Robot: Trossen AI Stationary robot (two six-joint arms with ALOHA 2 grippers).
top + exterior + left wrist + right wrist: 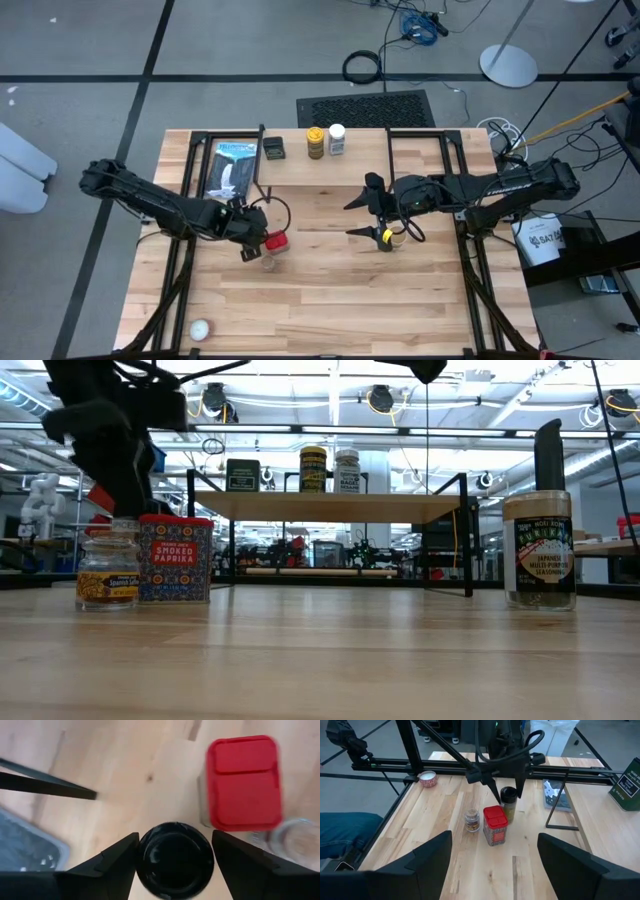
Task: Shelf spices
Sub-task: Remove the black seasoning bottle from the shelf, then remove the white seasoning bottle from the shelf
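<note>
Overhead, the left hand (pixel 175 857) straddles the dark-lidded jar (pixel 175 860), fingers apart, pointing down.

Red tin (pixel 243 781); black-lidded jar (pixel 175 857); yellow-lidded jar (pixel 315 133); light wood shelf (pixel 330 506).

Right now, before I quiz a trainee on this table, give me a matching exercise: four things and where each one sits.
Things:
1. red tin
2. white-lidded jar
3. small round tin
4. tan-lidded jar

Places:
A. on top of the shelf
B. on the table beside the right gripper
C. alone near a table corner
D. on the table beside the left gripper

Pairs: 1-D, 2-A, 3-C, 4-B
</note>
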